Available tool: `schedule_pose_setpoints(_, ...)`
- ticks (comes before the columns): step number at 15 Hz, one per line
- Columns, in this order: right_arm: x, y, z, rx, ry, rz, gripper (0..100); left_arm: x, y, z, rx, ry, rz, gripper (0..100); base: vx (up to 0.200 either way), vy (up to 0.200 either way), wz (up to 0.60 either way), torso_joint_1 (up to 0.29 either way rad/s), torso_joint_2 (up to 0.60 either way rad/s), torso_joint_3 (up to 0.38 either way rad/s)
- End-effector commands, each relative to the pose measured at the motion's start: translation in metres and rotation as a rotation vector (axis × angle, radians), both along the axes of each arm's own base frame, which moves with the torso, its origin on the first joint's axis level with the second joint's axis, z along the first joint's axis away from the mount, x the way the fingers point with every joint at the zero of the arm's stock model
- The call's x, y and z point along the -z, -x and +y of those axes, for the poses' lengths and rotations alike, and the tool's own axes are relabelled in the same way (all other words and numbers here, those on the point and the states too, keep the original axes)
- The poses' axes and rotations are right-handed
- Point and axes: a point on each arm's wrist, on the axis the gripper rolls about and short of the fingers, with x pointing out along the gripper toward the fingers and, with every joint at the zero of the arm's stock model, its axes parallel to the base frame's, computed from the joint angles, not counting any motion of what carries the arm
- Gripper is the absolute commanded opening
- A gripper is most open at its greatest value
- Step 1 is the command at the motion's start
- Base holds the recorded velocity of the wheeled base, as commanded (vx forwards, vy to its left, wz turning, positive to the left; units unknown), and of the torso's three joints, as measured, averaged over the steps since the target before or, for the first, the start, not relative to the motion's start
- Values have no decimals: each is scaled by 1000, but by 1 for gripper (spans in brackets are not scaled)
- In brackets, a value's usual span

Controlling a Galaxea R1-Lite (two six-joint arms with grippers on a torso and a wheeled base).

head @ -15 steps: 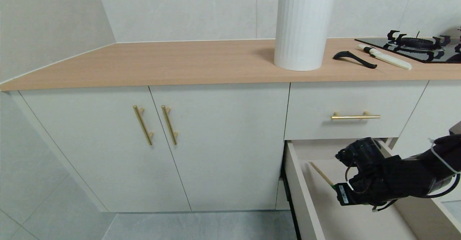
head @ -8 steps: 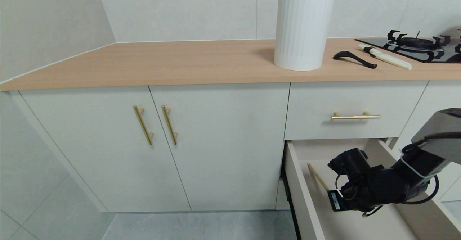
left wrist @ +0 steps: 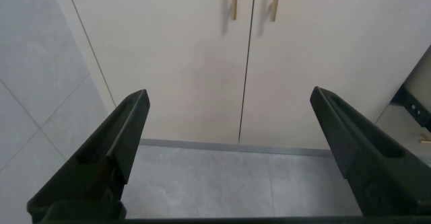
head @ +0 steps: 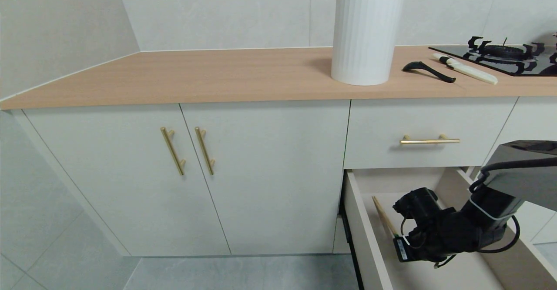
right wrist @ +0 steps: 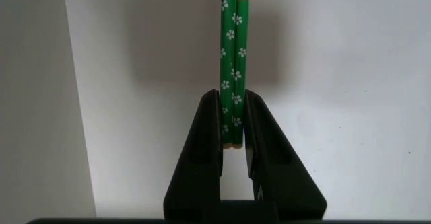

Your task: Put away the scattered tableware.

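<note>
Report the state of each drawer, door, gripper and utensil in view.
lower drawer: pulled open.
upper drawer: shut.
cabinet doors: both shut.
chopsticks: held as a pair, inside the lower drawer.
right gripper: shut on the chopsticks.
left gripper: open, empty.
knife: lying flat on the countertop.
peeler: lying on the countertop.

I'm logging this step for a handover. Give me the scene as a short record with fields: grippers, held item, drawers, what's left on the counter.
right gripper: shut on chopsticks, low inside the open drawer
chopstick contact with drawer floor: cannot tell
left gripper: open, empty, facing the cabinet doors
upper drawer: closed
countertop: white ribbed container, black utensil, pale knife
</note>
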Motion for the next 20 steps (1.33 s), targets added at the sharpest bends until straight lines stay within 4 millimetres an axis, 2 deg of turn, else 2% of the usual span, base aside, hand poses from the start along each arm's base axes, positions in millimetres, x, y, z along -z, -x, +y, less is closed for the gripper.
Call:
schedule_pose_setpoints(1, 2, 0, 0, -1, 1, 5, 0, 0, 0, 0, -2, 0, 0, 100, 0, 0, 0, 0, 0, 0)
schedule_pose_setpoints(4, 2, 0, 0, -1, 0, 5, 0, 0, 0, 0, -2, 0, 0, 100, 0, 0, 0, 0, 0, 0)
schedule_pose_setpoints(5, 2, 0, 0, -1, 0, 5, 100, 0, 0, 0, 0, 0, 0, 100, 0, 0, 0, 0, 0, 0)
schedule_pose_setpoints(9, 2, 0, 0, -1, -1, 4, 100, 0, 0, 0, -2, 0, 0, 100, 0, 0, 0, 0, 0, 0)
schedule_pose_setpoints(10, -4, 2, 0, -2, -6, -8, 100, 0, 0, 0, -2, 0, 0, 100, 0, 0, 0, 0, 0, 0)
schedule_pose_setpoints(11, -14, 6, -2, -5, -18, -23, 100, 0, 0, 0, -2, 0, 0, 100, 0, 0, 0, 0, 0, 0)
schedule_pose_setpoints(12, -39, 15, -3, -21, -39, -80, 100, 0, 0, 0, -2, 0, 0, 100, 0, 0, 0, 0, 0, 0)
schedule_pose_setpoints(14, -69, 25, -1, -40, -64, -163, 100, 0, 0, 0, -2, 0, 0, 100, 0, 0, 0, 0, 0, 0)
schedule_pose_setpoints(18, -115, 41, -5, -50, -103, -302, 100, 0, 0, 0, -2, 0, 0, 100, 0, 0, 0, 0, 0, 0)
schedule_pose_setpoints(20, -129, 49, -8, -64, -106, -349, 100, 0, 0, 0, 0, 0, 0, 100, 0, 0, 0, 0, 0, 0)
